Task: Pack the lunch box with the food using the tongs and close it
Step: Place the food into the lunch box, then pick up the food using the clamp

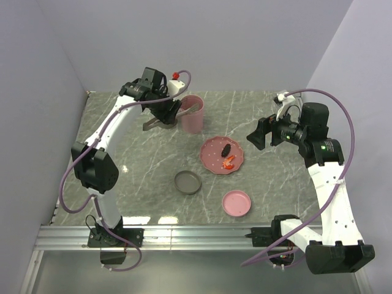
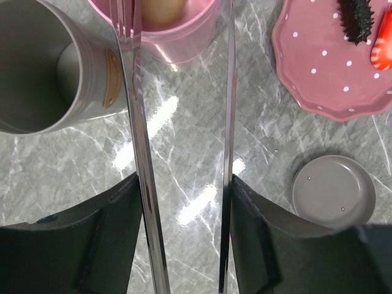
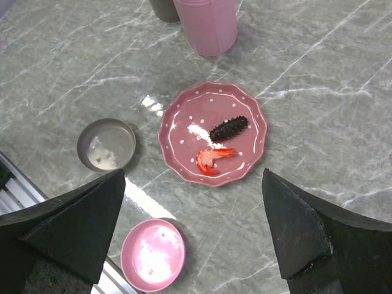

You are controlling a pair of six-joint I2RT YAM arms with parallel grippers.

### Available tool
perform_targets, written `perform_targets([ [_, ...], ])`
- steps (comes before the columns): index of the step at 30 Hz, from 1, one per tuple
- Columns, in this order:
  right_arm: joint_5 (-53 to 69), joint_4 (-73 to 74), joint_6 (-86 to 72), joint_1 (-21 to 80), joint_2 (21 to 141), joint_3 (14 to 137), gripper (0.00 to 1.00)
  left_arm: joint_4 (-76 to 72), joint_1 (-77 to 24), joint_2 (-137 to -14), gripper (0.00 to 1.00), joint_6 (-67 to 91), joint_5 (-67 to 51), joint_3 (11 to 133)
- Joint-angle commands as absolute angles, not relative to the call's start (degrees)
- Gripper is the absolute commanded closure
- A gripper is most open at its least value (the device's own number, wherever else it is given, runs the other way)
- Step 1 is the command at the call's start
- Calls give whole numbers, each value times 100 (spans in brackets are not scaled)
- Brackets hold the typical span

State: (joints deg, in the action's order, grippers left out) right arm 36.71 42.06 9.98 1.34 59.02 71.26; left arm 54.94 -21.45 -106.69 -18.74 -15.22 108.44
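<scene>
My left gripper point(image 2: 184, 184) point(image 1: 165, 114) is partly open, holding the tongs point(image 2: 138, 122), one thin metal arm against each finger, and the arms stand apart. The tong tips reach over the pink lunch box cup point(image 2: 184, 38) point(image 1: 191, 115), where the beige ball point(image 2: 162, 8) lies inside. On the pink scalloped plate point(image 3: 177, 136) point(image 1: 211, 162) lie the dark brown oblong piece point(image 3: 228, 128) point(image 1: 226, 149) and the red-orange shrimp point(image 3: 212, 159) point(image 1: 228, 162). My right gripper point(image 3: 193, 184) point(image 1: 260, 136) hangs open above the table, right of the plate, holding nothing.
A grey cup point(image 2: 37, 73) stands beside the pink one, empty as far as I can see. A grey lid point(image 1: 187, 182) point(image 3: 106, 144) and a pink lid point(image 1: 236, 203) point(image 3: 152, 254) lie in front of the plate. Walls close the table's back and sides.
</scene>
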Motion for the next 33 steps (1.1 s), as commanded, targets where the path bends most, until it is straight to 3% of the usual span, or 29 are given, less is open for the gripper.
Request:
perform_targets([
  [1, 3735, 4192, 1055, 79, 5897, 7400, 1, 5300, -2153, -10433, 41, -1872, -1617, 11258],
  [14, 3665, 4219, 993, 79, 5976, 7523, 1, 5555, -2443, -9766, 41, -1872, -2092, 11268],
  [24, 3419, 4192, 861, 35, 6012, 7594, 1, 4765, -3867, -9009, 38, -1213, -1714, 9196],
  [33, 3375, 4140, 826, 35, 6047, 7550, 1, 4395, -4412, -9509, 38, -238, -1301, 8938],
])
